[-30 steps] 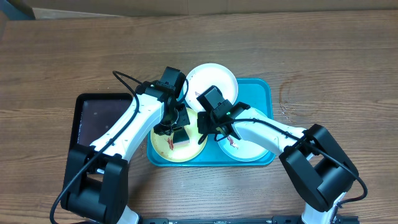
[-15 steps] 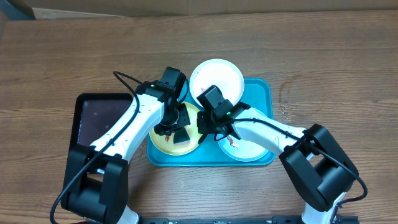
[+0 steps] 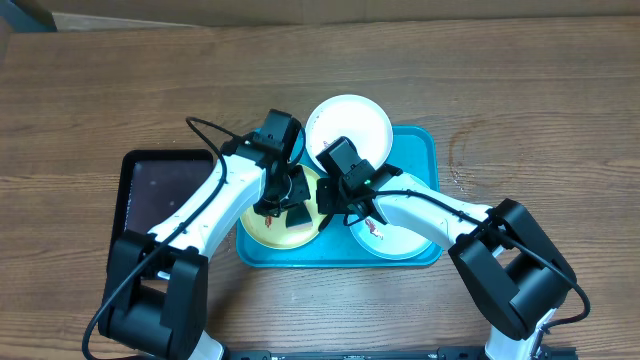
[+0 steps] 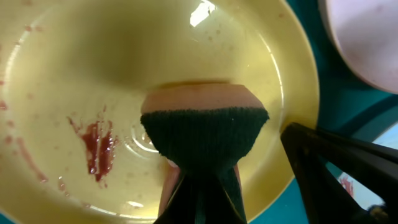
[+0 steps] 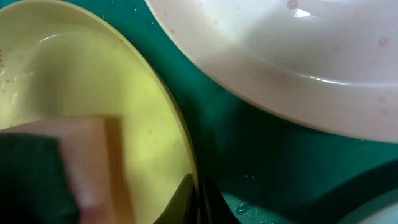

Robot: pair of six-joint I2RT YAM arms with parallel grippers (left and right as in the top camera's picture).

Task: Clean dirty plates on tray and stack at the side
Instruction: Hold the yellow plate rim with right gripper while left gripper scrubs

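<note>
Overhead view shows us the turquoise tray (image 3: 418, 145) on the wooden table (image 3: 520, 90), with a black tray (image 3: 160, 190) just beside it on the left. The yellow-green plate (image 3: 262, 232) lies in the left part of the turquoise tray and the mint plate (image 3: 400, 238) in the right part. The white plate (image 3: 348, 122) sits at the far side, and part of it reaches over the tray's far rim.

In the left wrist view we see the left gripper (image 4: 202, 194) with its fingers clamped on a sponge (image 4: 205, 134). The pink face of the sponge is pressed on the inside of the yellow-green plate, to the right of a red smear (image 4: 96, 149).

In the right wrist view the right gripper (image 5: 196, 200) has its fingers almost together, and the rim of the yellow-green plate is pinched between them. The mint plate carries small red marks.
</note>
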